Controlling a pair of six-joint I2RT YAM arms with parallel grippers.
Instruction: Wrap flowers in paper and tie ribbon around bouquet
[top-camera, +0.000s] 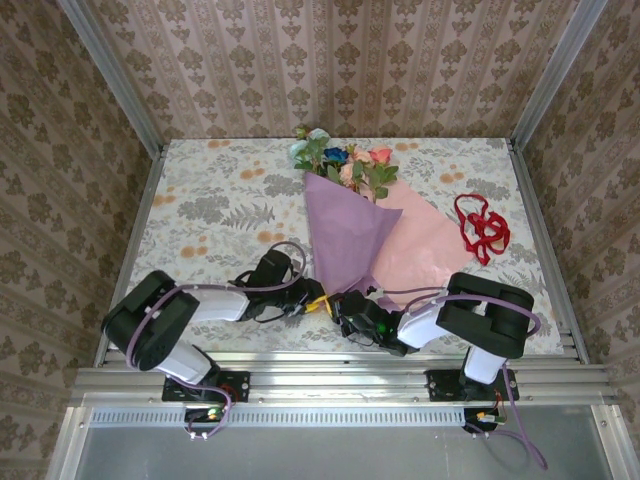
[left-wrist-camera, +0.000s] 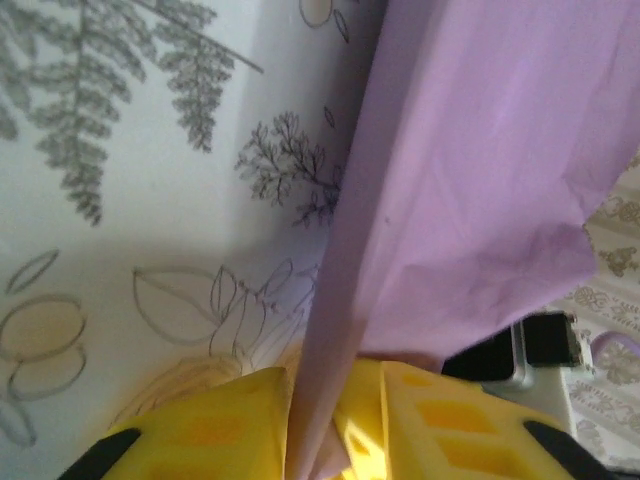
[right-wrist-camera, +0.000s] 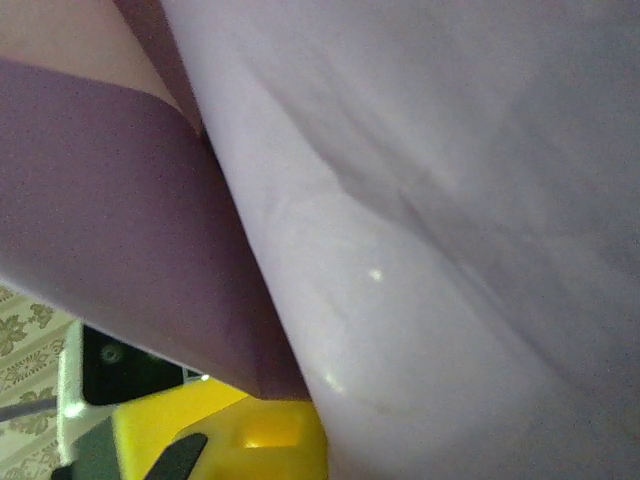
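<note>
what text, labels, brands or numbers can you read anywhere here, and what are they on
None: no word, number or logo can be read in any view.
The tablecloth and walls carry only printed leaf and flower patterns, no lettering.
The paper, the ribbon and the yellow left tool are plain.
Any marks on the arm bases are too small to read.
</note>
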